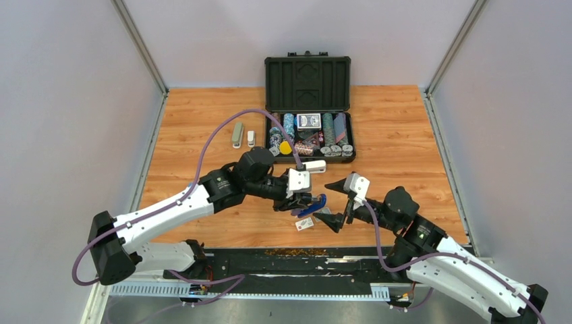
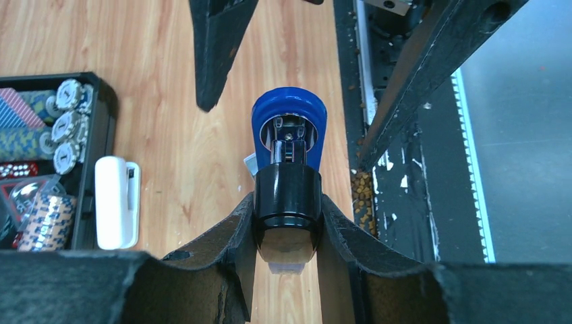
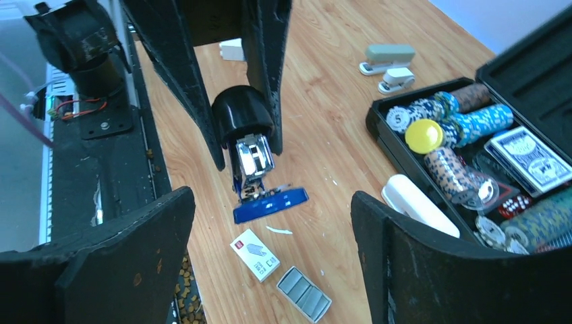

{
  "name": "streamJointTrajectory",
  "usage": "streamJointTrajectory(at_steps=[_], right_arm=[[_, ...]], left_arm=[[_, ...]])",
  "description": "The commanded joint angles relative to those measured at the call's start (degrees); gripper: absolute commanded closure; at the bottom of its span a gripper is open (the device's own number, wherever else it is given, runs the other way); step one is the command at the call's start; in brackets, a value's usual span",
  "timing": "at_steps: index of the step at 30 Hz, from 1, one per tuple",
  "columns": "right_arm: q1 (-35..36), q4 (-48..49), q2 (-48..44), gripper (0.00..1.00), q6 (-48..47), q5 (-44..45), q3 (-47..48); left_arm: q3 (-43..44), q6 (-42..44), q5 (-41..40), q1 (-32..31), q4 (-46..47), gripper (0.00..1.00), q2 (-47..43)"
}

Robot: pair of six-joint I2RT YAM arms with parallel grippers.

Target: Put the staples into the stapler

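The stapler (image 3: 253, 158) is held up off the table by its black base end, with my left gripper (image 2: 288, 223) shut on that base. Its blue lid (image 3: 270, 204) is swung open and the silver rail is exposed. In the top view the stapler (image 1: 311, 201) sits between the two arms. The staples (image 3: 303, 292) lie as grey ribbed blocks on the wood, beside a white box with a red mark (image 3: 255, 254). My right gripper (image 3: 271, 196) hangs open above them, facing the stapler, with nothing between its fingers; from above, the right gripper (image 1: 334, 204) is just right of the stapler.
An open black case (image 1: 307, 81) of poker chips and cards stands behind. A white stapler (image 1: 313, 165) lies at its front edge. A grey-olive stapler (image 1: 237, 134) and a small white one (image 1: 251, 138) lie at the back left. Crumbs sit on the black front rail (image 1: 297, 252).
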Motion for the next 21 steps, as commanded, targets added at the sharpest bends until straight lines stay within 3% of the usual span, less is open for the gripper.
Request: streamJointTrajectory(at_steps=[1, 11, 21], right_arm=[[0.03, 2.68, 2.45, 0.15, -3.41, -7.44, 3.45], [-0.08, 2.58, 8.42, 0.39, -4.49, -12.70, 5.31], [-1.25, 4.18, 4.85, 0.94, -2.81, -8.90, 2.01]], left_arm=[[1.59, 1.56, 6.34, -0.39, 4.69, 1.00, -1.70], [0.94, 1.92, 5.68, -1.40, 4.65, 1.00, -3.08], [-3.34, 1.72, 0.32, -1.39, 8.50, 1.00, -7.64]])
